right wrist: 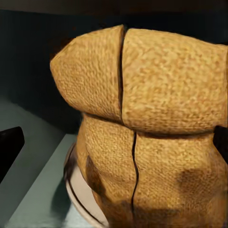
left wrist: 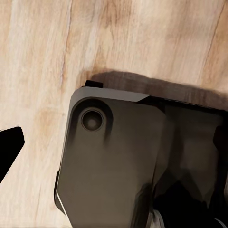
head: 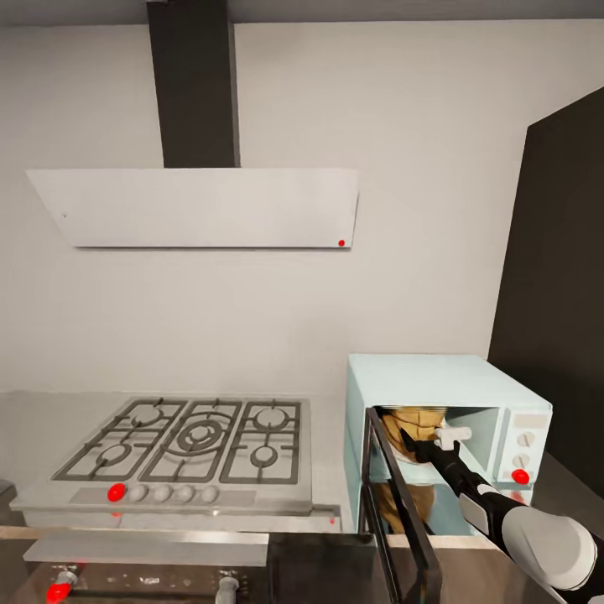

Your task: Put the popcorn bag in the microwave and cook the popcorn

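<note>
I see the popcorn bag (head: 417,429) standing upright inside the microwave (head: 445,394), its long axis vertical and the rolled rim at the top; from my right wrist camera the bag (right wrist: 152,128) sits on a round turntable plate (right wrist: 78,187) on the pale floor of the cavity, tan weave in two fat horizontal folds with a dark seam running down it. The microwave stands on the countertop (head: 331,470) just beside the gas hob (head: 189,440), to the right of the flat white hood (head: 197,207), with a tall dark cabinet (head: 558,294) on its far side. Its dark glass door (head: 403,512) hangs open toward me and stands to the left of the bag. My right gripper (head: 424,443) reaches in through the opening right at the bag; its dark fingertips (right wrist: 10,147) sit wide at the edges of the wrist picture, so it is apart, with the bag between them. My left wrist camera looks down on light wood floor (left wrist: 42,57) and a dark part of my own base (left wrist: 114,161); one fingertip (left wrist: 9,147) shows, and I cannot tell the state of the left gripper
</note>
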`<state>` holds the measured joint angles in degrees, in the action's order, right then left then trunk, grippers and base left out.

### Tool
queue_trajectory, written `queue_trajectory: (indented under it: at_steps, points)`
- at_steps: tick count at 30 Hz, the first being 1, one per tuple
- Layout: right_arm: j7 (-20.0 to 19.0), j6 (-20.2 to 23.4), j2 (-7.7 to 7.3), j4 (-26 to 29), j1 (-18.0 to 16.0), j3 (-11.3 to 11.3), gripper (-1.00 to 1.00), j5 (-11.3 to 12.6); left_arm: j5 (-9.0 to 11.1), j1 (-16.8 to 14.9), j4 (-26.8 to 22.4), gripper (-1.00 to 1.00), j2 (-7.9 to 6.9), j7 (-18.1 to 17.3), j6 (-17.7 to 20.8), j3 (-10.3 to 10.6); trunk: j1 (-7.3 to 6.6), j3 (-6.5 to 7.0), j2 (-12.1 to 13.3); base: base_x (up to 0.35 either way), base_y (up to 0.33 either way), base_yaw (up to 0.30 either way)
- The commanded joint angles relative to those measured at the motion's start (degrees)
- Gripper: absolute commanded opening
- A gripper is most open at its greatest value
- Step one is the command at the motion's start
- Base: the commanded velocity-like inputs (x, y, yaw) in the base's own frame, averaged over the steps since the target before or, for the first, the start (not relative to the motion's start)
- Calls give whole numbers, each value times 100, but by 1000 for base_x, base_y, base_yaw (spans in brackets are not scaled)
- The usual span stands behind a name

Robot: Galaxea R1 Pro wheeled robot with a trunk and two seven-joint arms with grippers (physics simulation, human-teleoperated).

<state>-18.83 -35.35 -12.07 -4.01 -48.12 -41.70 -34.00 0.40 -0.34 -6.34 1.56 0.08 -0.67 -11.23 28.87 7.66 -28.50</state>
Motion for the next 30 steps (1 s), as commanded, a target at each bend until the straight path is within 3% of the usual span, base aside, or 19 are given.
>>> queue_trajectory:
  at_steps: [1, 30]
  points:
    - [-33, -15, -6, -20, -5, -31, 100, 16, 4, -1, 1, 100, 2, 1, -5, -28, -1, -3, -5, -315, 0, 0]
    - [-24, -2, -6, -25, -5, -21, 100, 16, 2, -1, 1, 100, 2, 1, 57, -28, -1, -3, -5, -338, 0, 0]
